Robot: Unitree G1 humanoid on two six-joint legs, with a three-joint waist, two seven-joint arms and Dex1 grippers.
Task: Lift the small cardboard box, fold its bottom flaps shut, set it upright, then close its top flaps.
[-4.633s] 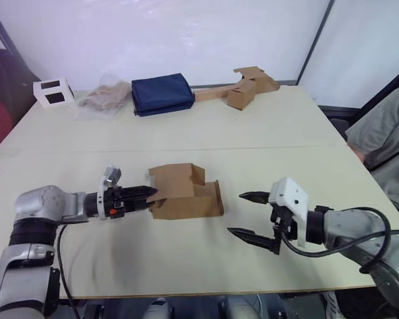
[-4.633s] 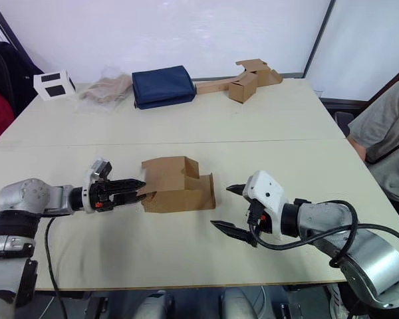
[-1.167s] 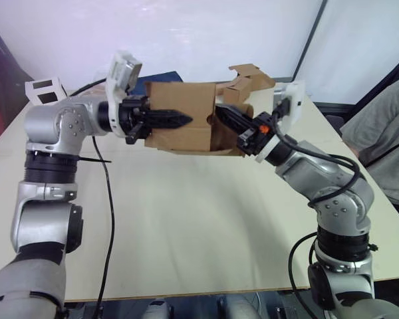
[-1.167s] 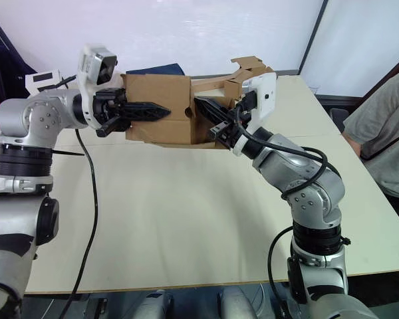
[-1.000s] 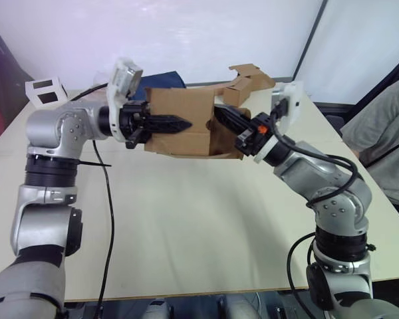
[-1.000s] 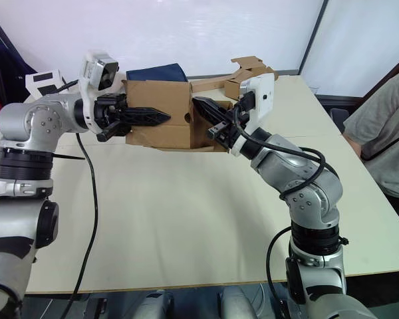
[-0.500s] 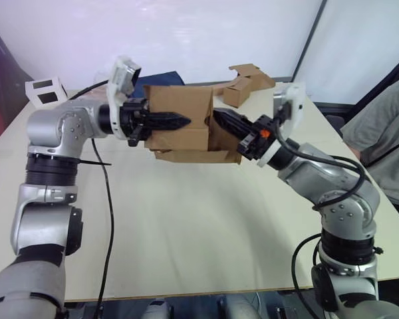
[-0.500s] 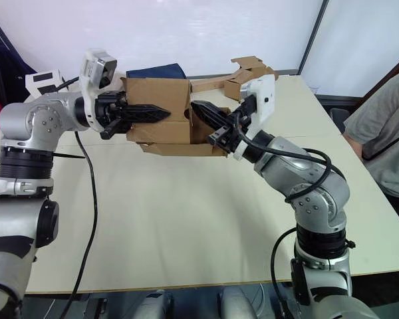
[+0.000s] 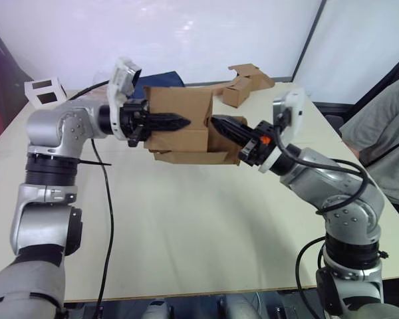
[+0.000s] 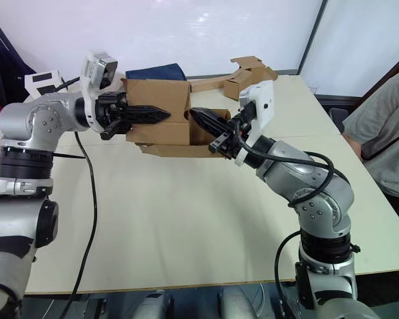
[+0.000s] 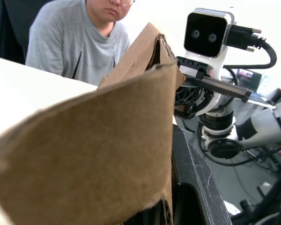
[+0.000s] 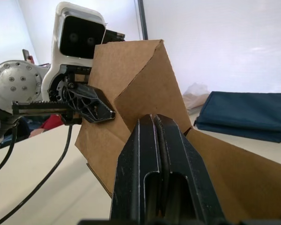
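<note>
The small plain brown corrugated cardboard box [image 9: 186,126] is held in the air above the pale table [image 9: 186,226], in the upper centre of the left eye view, its long axis running side to side between the two arms. The left gripper [image 9: 169,122] pinches the box's left-hand wall, one black finger lying across the outer face. The right gripper [image 10: 203,119], fingers pressed together with nothing between them, points leftward into the box's right-hand open end, where the bottom flaps [image 9: 223,143] hang loose; one long flap [image 10: 179,150] sags beneath the box.

The coming move turns on this: the open end lies directly ahead of the right fingertips, so the right arm is the nearer tool for pressing flaps inward.

Compared with a second ago, the right gripper has moved slightly lower at the opening, and the lower flap hangs clear below the box.
</note>
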